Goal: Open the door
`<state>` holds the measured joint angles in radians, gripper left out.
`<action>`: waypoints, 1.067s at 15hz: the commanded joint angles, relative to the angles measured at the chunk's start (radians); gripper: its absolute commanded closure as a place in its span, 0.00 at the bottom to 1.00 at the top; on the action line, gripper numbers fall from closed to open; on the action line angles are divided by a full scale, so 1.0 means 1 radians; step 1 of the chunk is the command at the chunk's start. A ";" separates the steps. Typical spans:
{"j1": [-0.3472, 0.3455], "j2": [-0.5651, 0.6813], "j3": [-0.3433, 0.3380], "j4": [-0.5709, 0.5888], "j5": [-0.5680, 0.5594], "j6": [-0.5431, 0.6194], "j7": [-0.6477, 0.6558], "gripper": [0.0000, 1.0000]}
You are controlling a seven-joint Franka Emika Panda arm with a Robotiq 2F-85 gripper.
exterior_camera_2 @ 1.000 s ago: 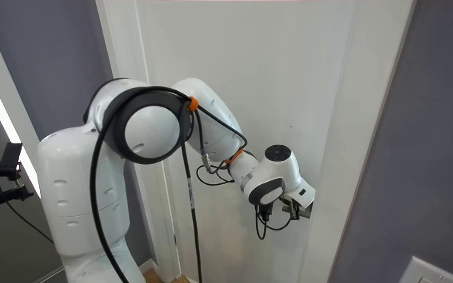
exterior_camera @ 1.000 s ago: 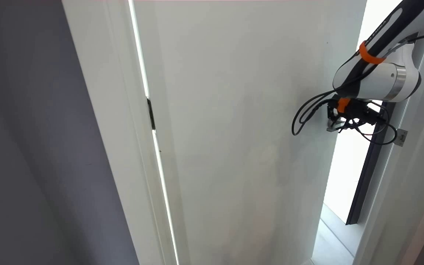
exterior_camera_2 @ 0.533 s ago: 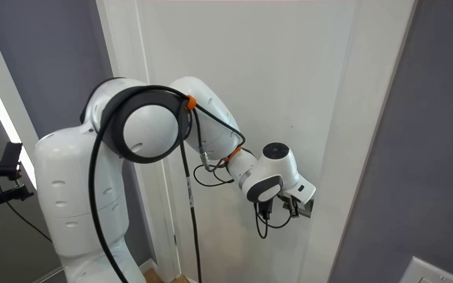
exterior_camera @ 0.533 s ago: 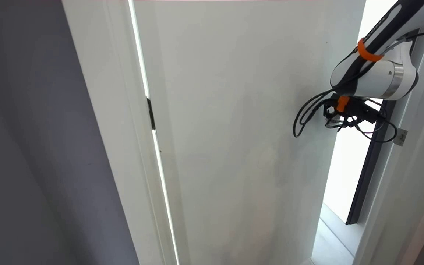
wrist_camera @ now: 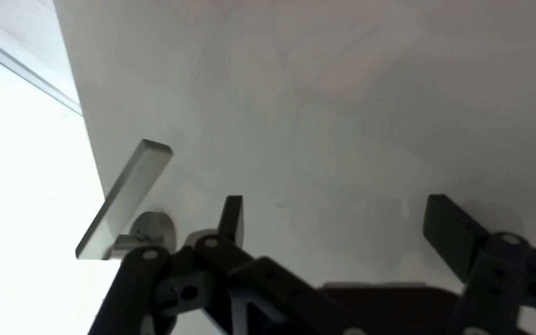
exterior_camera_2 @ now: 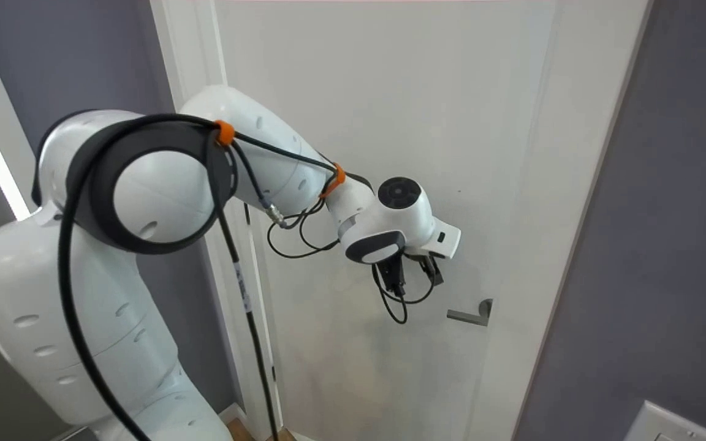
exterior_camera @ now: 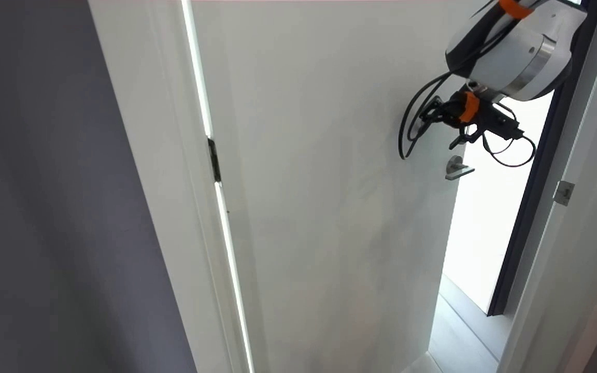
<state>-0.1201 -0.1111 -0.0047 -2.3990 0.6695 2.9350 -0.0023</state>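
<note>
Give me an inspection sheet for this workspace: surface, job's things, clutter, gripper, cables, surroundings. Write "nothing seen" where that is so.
Surface: pale floor and a patch of wood floor; no worktop seen.
Job's things: door ajar, with a bright gap on its handle side; lever handle ungripped.
Clutter: nothing seen.
Gripper: jaws apart, holding nothing; contact with the door cannot be told.
Cables: black, tied along the arm with orange straps; loops hang beside the gripper.
Surroundings: white frame, grey wall, metal strike plate on the frame, partly visible white wall plate.
</note>
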 commanded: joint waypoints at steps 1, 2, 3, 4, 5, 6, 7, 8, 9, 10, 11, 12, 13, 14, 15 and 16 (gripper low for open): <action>0.098 -0.077 -0.057 0.037 0.237 -0.083 -0.270 0.00; 0.110 -0.086 -0.068 0.040 0.297 -0.101 -0.343 0.00; 0.113 -0.095 -0.077 0.037 0.320 -0.113 -0.379 0.00; 0.112 -0.103 -0.086 0.031 0.338 -0.127 -0.413 0.00; 0.104 -0.111 -0.093 0.018 0.339 -0.133 -0.427 0.00; 0.099 -0.117 -0.103 0.012 0.347 -0.146 -0.449 0.00; 0.094 -0.121 -0.113 0.001 0.344 -0.152 -0.464 0.00; 0.089 -0.126 -0.121 -0.012 0.333 -0.152 -0.469 0.00; 0.086 -0.133 -0.132 -0.022 0.326 -0.158 -0.477 0.00; 0.080 -0.141 -0.140 -0.037 0.312 -0.161 -0.478 0.00; 0.072 -0.155 -0.146 -0.056 0.293 -0.169 -0.475 0.00; 0.064 -0.167 -0.150 -0.073 0.277 -0.175 -0.474 0.00; 0.054 -0.186 -0.153 -0.094 0.258 -0.180 -0.467 0.00; 0.043 -0.203 -0.155 -0.111 0.241 -0.187 -0.462 0.00; 0.030 -0.232 -0.156 -0.136 0.218 -0.198 -0.461 0.00; 0.014 -0.256 -0.156 -0.158 0.189 -0.207 -0.460 0.00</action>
<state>-0.0694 -0.2624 -0.1541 -2.4757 0.9309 2.7738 -0.4661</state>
